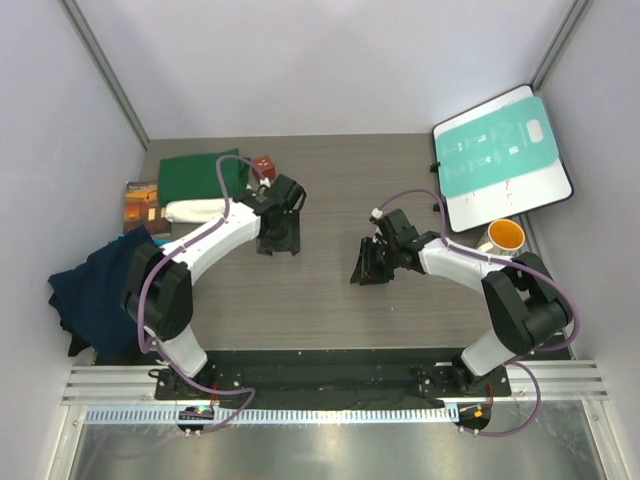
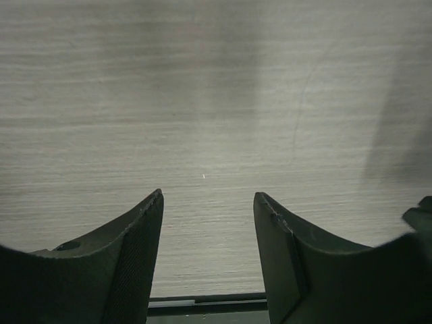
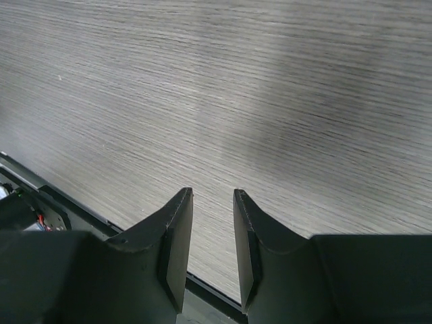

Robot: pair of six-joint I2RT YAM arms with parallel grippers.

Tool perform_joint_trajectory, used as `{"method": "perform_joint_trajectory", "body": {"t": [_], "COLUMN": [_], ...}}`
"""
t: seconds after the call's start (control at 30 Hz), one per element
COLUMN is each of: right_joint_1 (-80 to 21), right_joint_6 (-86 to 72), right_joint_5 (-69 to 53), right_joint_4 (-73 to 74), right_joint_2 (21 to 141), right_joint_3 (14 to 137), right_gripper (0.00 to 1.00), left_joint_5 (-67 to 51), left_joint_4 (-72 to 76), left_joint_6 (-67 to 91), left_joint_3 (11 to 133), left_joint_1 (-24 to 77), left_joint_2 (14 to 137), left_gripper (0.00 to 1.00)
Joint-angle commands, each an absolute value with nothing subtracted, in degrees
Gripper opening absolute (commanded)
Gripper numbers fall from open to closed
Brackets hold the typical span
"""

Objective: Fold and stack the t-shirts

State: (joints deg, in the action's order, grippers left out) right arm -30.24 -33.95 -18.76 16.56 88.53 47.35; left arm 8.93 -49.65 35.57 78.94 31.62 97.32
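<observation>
Above the table [image 1: 330,180], the left gripper [image 2: 209,197] is held spread, the right gripper [image 3: 212,192] narrowly parted, both empty; with green shirt [image 1: 195,175] and white shirt [image 1: 195,211] folded far left, the navy shirt [image 1: 95,290] heaped at the left edge is judged due next.

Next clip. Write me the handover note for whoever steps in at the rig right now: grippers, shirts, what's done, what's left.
Left gripper: open, empty, over the bare table.
Right gripper: jaws narrowly apart, nothing between them, also over bare table.
Shirts: the green shirt lies folded at the far left. The white shirt is folded against its near edge. The navy shirt is a crumpled heap at the left table edge.
Done: green and white look folded.
Left: spread and fold the navy one, then bring all three into one stack.
</observation>
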Motion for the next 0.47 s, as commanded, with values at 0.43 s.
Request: {"method": "perform_joint_trajectory", "body": {"t": [0.43], "right_joint_1": [-30.4], "right_joint_6": [-34.3], "right_joint_5": [-13.3], "right_joint_4": [23.0], "right_joint_2": [87.4], "right_joint_3": [52.6], "right_gripper": [0.36], "left_joint_5": [6.0], "left_joint_4": [-36.1], "left_joint_6": [33.4], "left_joint_3": [69.5], "left_joint_1": [34.1], "left_joint_2": [90.8], "left_gripper": [0.53]}}
